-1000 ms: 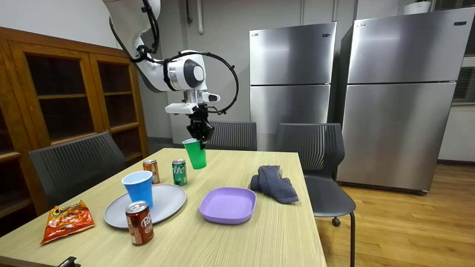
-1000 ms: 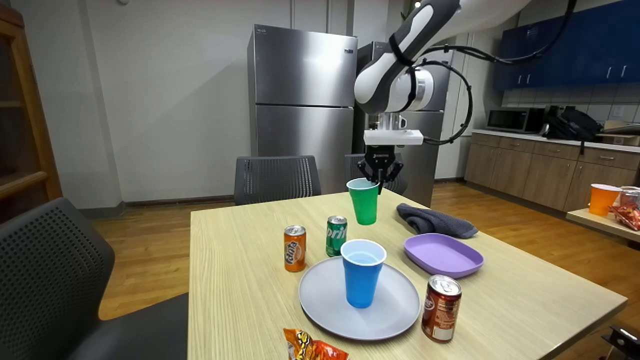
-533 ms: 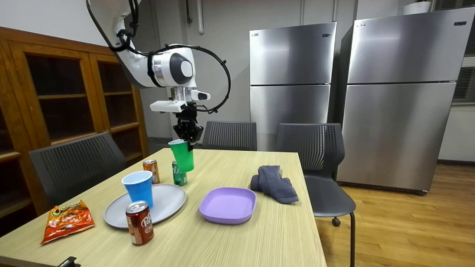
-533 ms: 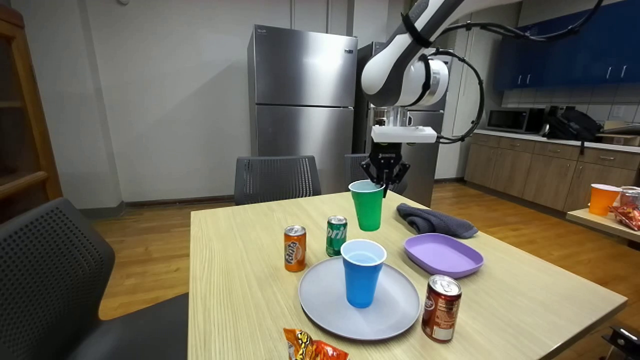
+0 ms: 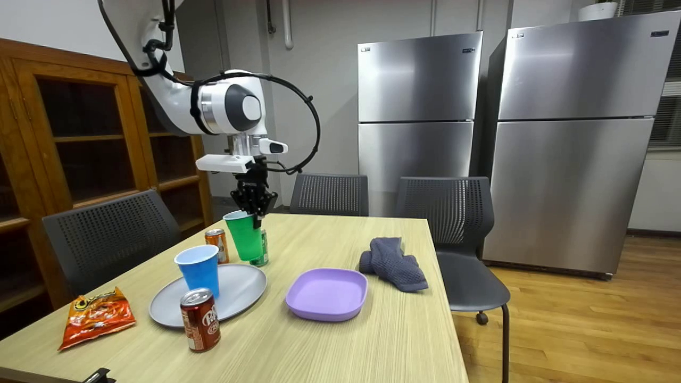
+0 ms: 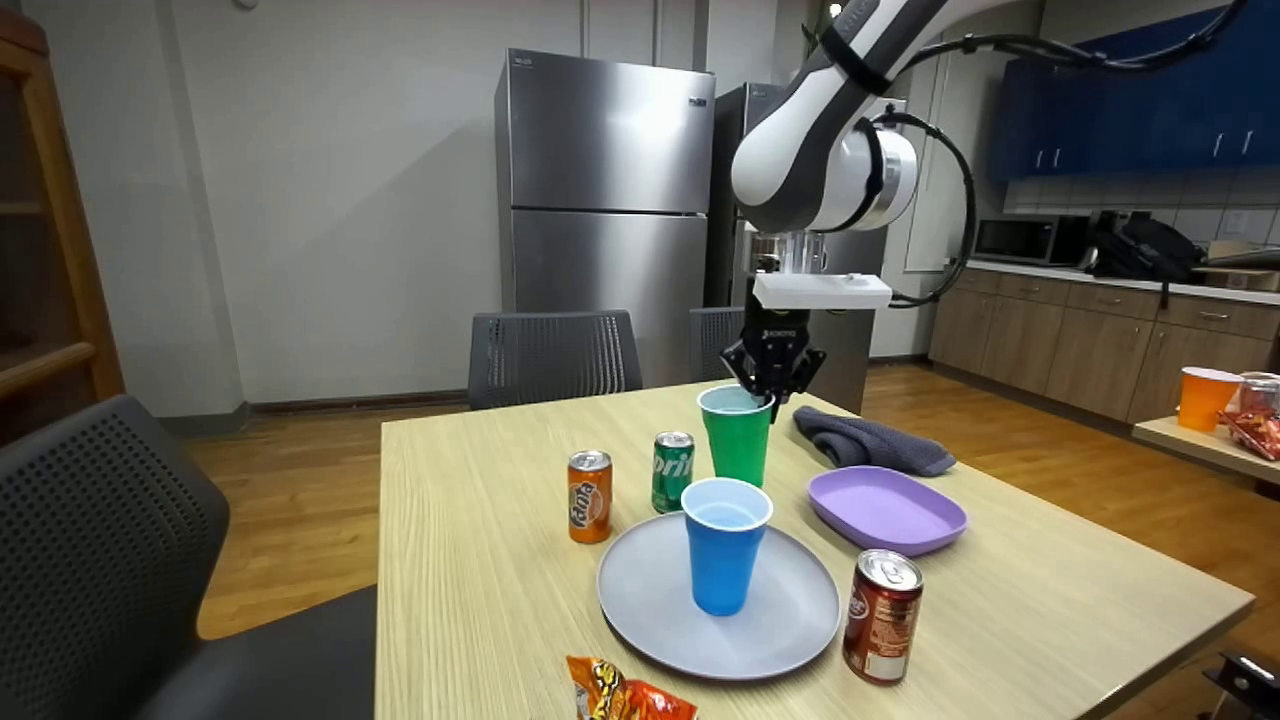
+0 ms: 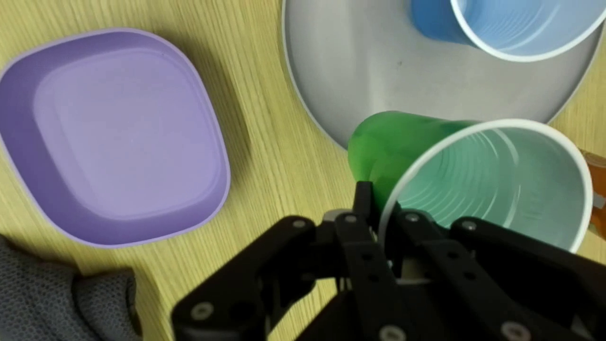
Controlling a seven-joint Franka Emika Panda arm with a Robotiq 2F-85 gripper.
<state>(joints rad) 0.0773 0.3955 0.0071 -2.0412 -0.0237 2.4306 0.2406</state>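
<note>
Wrist view is showing us pinching the rim of the green cup (image 7: 478,175) in the tool (image 7: 382,206), its fingers drawn together with the thin wall between them. Compared with a second ago, the cup is appearing lower in both exterior views and closer to the gray plate (image 7: 341,61), so we are judging the carry to be well under way, with the cup apparently hanging over the table (image 6: 480,520). Inside it we are seeing ribbed wall and no contents, though its bottom is hiding from us. Just ahead of the tool, the plate is carrying the blue cup (image 6: 727,550), and we are making out nothing in the part of its inside that is showing. To one side of the tool, the purple dish (image 7: 123,137) is holding nothing, with a dark cloth (image 7: 61,298) lying near it; on the opposite side, the Fanta can (image 6: 590,497) is standing, with the Sprite can (image 6: 673,472) nearer the tool. Beyond the plate from the tool, we are seeing the Dr Pepper can (image 5: 200,320) and, farther off, the snack bag (image 5: 98,317).
</note>
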